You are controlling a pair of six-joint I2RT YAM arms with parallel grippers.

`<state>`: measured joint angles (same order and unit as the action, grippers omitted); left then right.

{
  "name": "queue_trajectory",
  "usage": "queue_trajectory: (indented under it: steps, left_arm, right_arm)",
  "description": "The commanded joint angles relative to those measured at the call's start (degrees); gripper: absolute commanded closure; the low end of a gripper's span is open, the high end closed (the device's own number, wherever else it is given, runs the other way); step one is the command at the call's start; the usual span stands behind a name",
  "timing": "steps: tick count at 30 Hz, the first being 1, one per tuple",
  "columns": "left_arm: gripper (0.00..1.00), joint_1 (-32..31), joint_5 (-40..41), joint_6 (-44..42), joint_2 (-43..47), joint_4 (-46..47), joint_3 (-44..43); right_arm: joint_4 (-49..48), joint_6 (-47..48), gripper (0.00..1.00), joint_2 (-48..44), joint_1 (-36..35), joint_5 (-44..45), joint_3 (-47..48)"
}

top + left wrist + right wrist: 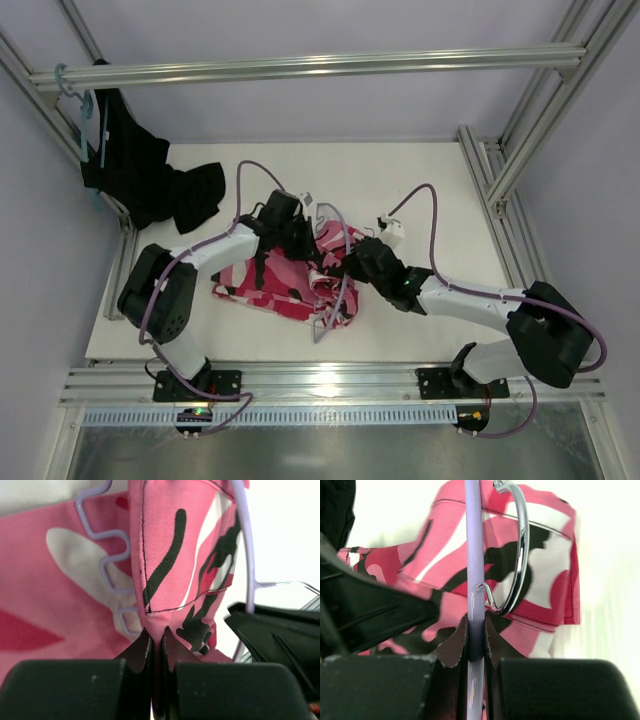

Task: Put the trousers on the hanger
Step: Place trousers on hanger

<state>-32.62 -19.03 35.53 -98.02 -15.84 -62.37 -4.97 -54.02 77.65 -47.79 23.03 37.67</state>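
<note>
Lying bunched at mid-tabletop: camouflage trousers, not yet hung. Left end effector pinches a trouser fold; right end effector clamps the lilac hanger by its bar. Outstanding, by judgement: draping the fabric over the bar.

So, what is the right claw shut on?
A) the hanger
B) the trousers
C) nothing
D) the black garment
A: the right wrist view shows the right claw pinching the pale hanger rod, the trousers lying behind it.
</note>
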Motion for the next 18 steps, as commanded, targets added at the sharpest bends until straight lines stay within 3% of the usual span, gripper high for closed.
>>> queue_trajectory:
  steps: [1, 4, 10, 18]
  left_arm:
    - [1.00, 0.3, 5.8, -0.6, 7.0, -7.7, -2.2]
    - [1.00, 0.3, 8.6, 0.5, 10.5, -10.2, -1.3]
    - [1.00, 1.8, 22.2, 1.9, 14.3, -22.1, -2.0]
    - [1.00, 10.5, 33.8, 0.7, 21.7, -29.6, 3.1]
  right_arm:
    - [-2.3, -3.2, 0.96, -0.5, 0.3, 3.5, -1.6]
    - [-0.7, -4.9, 0.96, -1.1, 0.3, 5.6, -1.7]
    - [-1.4, -5.7, 0.96, -2.2, 0.3, 7.0, -4.6]
    - [-5.6, -8.2, 0.96, -2.0, 0.3, 6.0, -9.1]
